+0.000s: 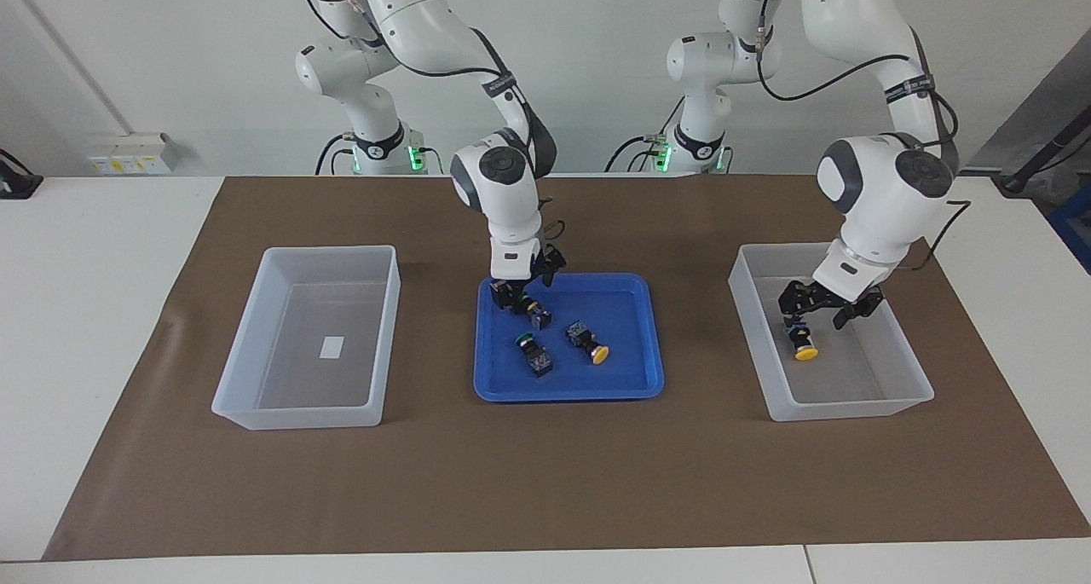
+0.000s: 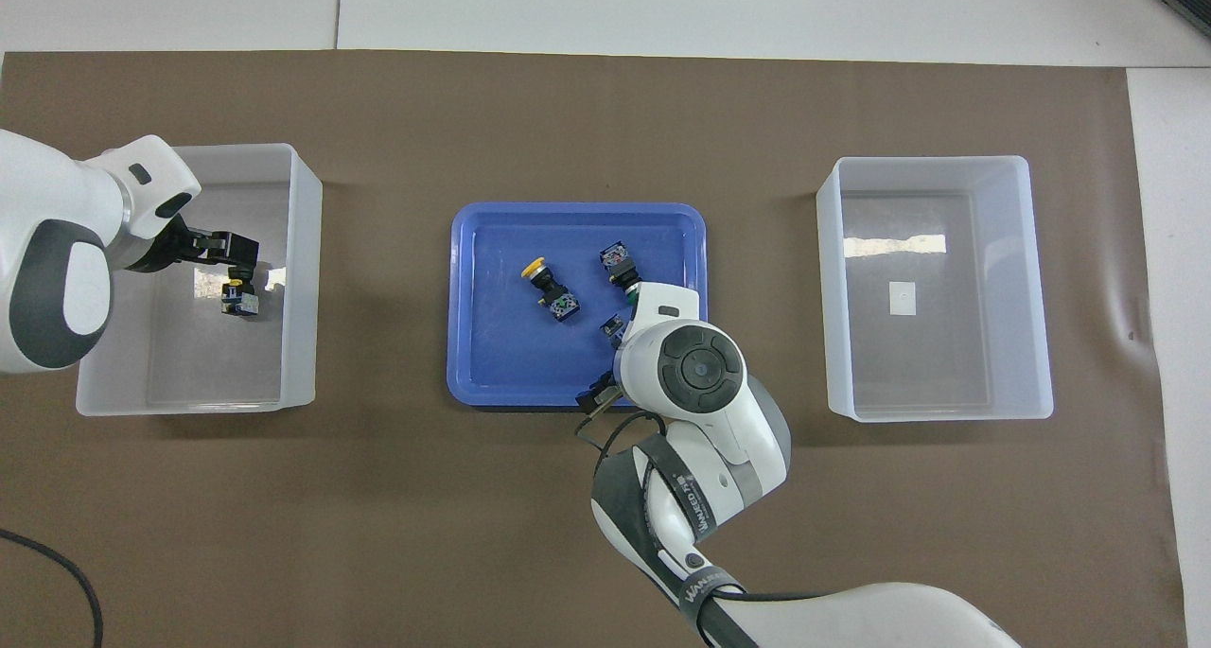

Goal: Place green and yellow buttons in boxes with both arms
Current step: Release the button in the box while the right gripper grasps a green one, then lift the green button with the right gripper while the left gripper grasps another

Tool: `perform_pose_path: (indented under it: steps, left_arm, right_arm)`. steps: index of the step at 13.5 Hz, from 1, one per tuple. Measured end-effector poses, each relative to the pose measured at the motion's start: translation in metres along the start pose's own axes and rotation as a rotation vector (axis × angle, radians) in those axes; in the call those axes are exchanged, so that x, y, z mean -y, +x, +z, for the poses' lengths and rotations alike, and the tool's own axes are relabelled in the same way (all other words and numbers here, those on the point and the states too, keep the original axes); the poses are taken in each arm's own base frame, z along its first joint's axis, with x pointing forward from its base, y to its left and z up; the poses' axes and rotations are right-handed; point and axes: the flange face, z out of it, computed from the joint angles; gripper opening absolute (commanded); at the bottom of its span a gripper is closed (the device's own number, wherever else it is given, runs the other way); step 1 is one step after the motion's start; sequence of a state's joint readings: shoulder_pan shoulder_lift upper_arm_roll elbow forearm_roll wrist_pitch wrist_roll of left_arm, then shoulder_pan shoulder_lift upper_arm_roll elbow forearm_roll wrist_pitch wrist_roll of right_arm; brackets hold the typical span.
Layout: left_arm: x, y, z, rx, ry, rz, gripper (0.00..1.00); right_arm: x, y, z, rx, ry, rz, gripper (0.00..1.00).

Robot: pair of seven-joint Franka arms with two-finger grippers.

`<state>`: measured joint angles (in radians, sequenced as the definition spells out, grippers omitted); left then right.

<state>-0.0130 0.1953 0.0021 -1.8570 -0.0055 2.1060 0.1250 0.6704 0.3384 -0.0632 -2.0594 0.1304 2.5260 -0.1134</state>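
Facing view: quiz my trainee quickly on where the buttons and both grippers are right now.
1. True or false: the yellow button in the box at the left arm's end is clamped in the left gripper.
2. How many buttons lie in the blue tray?
3. The right gripper is over: A) the blue tray, B) the brown mat, C) the white tabletop.

Key: 1 false, the gripper is open and apart from the button. 2 three, two green and one yellow. 3 A, at the green button nearest the robots.
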Motion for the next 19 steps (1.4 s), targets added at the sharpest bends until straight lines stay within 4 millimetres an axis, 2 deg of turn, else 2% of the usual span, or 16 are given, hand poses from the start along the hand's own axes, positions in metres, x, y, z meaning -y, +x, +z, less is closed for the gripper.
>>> perform_pose_path:
  steps: [2, 3, 5, 7, 9, 10, 12, 13, 15, 17, 19]
  left_arm:
    - [-0.022, 0.008, -0.031, 0.020, -0.005, -0.061, 0.92]
    - [-0.045, 0.010, -0.037, 0.026, -0.006, -0.109, 0.91]
    - [-0.108, 0.010, -0.036, 0.032, -0.008, -0.245, 0.91]
    - [-0.173, 0.003, -0.030, 0.024, -0.012, -0.406, 0.90]
    - [-0.228, -0.007, -0.016, -0.034, -0.048, -0.553, 0.87]
    - [-0.248, -0.014, -0.007, -0.059, -0.071, -0.612, 0.87]
    - [-0.280, -0.028, 0.009, -0.093, -0.115, -0.711, 0.87]
    - [-0.296, -0.035, 0.015, -0.106, -0.139, -0.759, 0.85]
    - [-0.323, -0.043, 0.026, -0.136, -0.197, -0.841, 0.82]
    - [-0.338, -0.044, 0.041, -0.154, -0.240, -0.896, 0.82]
    - [-0.348, -0.042, 0.066, -0.163, -0.267, -0.935, 0.81]
  right_arm:
    - [-0.006, 0.002, -0.003, -0.002, -0.004, -0.005, 0.00]
    - [-0.009, 0.003, -0.006, 0.006, -0.004, 0.000, 0.00]
    - [-0.019, 0.006, -0.014, 0.031, 0.000, 0.015, 0.00]
    - [-0.030, 0.008, -0.032, 0.043, 0.003, 0.034, 0.00]
    - [-0.051, 0.006, -0.067, 0.050, 0.010, 0.069, 0.00]
    - [-0.062, 0.003, -0.089, 0.053, 0.015, 0.090, 0.00]
    - [-0.093, -0.009, -0.136, 0.056, 0.025, 0.146, 0.00]
    - [-0.117, -0.019, -0.158, 0.055, 0.027, 0.189, 0.00]
    - [-0.168, -0.042, -0.188, 0.045, 0.024, 0.283, 0.00]
    - [-0.213, -0.063, -0.198, 0.042, 0.018, 0.343, 0.00]
    - [-0.254, -0.083, -0.194, 0.045, 0.014, 0.291, 0.00]
